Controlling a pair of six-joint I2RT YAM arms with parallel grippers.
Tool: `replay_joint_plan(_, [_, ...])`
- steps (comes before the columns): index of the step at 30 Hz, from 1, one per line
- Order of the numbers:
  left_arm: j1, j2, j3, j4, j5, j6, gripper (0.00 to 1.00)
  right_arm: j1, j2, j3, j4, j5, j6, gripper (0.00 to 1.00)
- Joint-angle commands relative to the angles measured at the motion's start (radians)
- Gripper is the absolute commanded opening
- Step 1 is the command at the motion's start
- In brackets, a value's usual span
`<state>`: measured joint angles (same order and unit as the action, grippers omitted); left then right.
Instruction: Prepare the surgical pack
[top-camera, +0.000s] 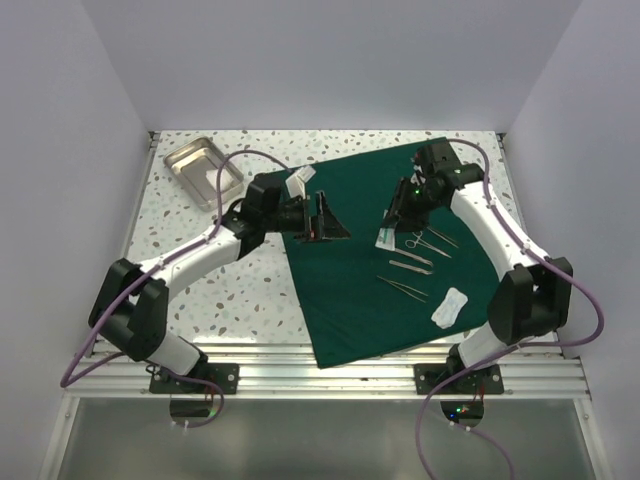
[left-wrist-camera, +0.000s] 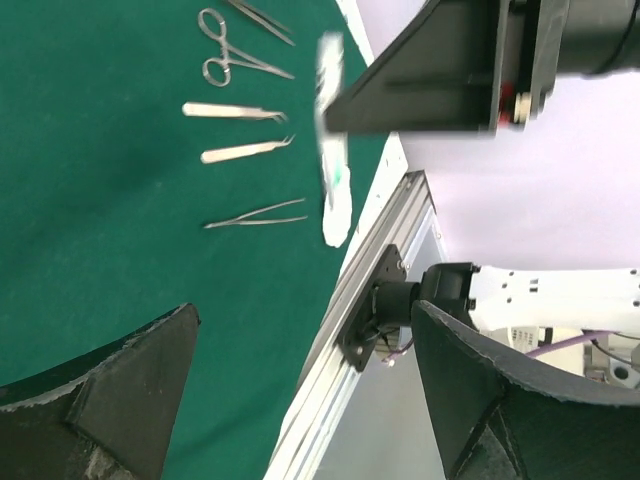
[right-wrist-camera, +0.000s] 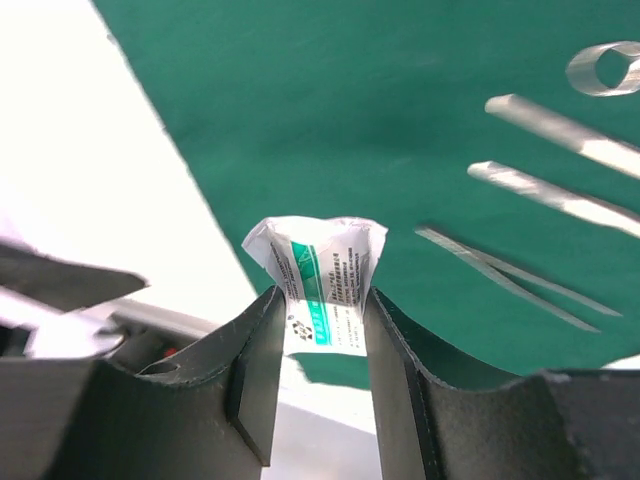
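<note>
The surgical pack's dark green drape lies spread over the middle and right of the table. Scissors and several tweezers rest on its right half. My right gripper is shut on a white packet with green print, held above the drape near the scissors; in the top view the packet hangs below that gripper. My left gripper hovers over the drape's left part, open with nothing between its fingers.
A steel tray stands at the back left on the speckled table. A white gauze packet lies on the drape's near right. The aluminium rail runs along the drape's near edge.
</note>
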<state>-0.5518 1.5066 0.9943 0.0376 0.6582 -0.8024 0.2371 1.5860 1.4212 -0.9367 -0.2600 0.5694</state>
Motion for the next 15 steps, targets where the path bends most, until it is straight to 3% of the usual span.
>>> replay_joint_plan(1, [-0.057,0.024,0.067,0.035,-0.072,-0.02,0.91,0.056,-0.043,0.015,0.059,-0.088,0.102,0.4])
replay_joint_plan(12, [-0.168,0.087,0.144,-0.097,-0.239,-0.007,0.89,0.116,-0.075,0.019,0.081,-0.165,0.181,0.4])
replay_joint_plan(15, [-0.174,0.093,0.145,-0.104,-0.269,-0.021,0.85,0.116,-0.08,0.013,0.075,-0.189,0.179,0.4])
